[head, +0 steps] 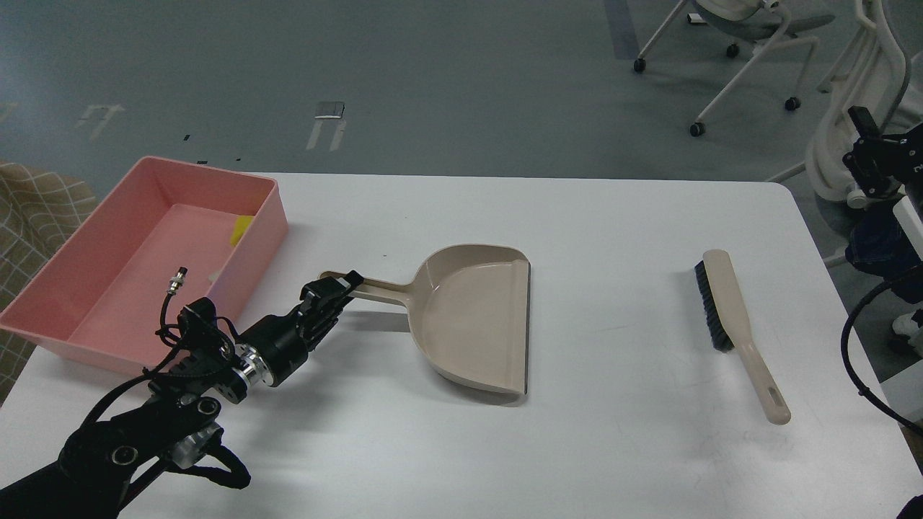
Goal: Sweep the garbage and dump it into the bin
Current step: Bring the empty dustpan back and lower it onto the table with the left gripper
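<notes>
The pink bin [263,238] stands at the table's back left. The yellow sponge chunk [240,228] lies inside it against the right wall, and a small pale scrap [215,274] lies nearer on the bin floor. My left gripper [339,283] is shut on the handle of the beige dustpan [476,317]. The pan is empty and sits low on the table at the middle, mouth facing right. My right arm's end [869,151] shows at the far right edge, off the table; its fingers cannot be told apart.
A beige hand brush [730,317] with black bristles lies on the table at the right, handle toward me. Office chairs [750,43] stand on the floor behind the table. A checked cloth [36,209] is at the left edge.
</notes>
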Robot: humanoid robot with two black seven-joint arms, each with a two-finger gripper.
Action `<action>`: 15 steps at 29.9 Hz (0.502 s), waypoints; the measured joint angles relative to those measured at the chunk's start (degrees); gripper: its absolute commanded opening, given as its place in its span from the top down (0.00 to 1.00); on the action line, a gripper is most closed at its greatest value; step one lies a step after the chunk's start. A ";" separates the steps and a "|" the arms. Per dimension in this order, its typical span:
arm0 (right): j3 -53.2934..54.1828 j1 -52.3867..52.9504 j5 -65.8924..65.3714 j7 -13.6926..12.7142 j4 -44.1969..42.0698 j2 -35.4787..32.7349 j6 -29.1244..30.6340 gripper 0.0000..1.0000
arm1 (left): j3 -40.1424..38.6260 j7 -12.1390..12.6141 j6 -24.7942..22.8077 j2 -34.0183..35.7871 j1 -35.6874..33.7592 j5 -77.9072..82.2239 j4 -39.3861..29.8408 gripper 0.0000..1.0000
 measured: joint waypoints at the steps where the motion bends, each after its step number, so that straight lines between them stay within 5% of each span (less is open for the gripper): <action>1: 0.00 0.00 0.00 0.00 0.00 0.03 0.00 0.00 | 0.05 -0.05 0.00 -0.10 -0.13 0.00 0.30 0.61; 6: 0.00 -0.02 0.00 0.00 0.00 0.03 0.00 0.00 | 0.24 0.20 0.03 -1.04 -0.72 -0.04 0.77 0.32; 15: 0.01 -0.36 0.00 0.00 0.00 0.00 0.00 0.00 | -0.26 0.26 0.00 0.95 -1.19 -0.87 -0.12 0.23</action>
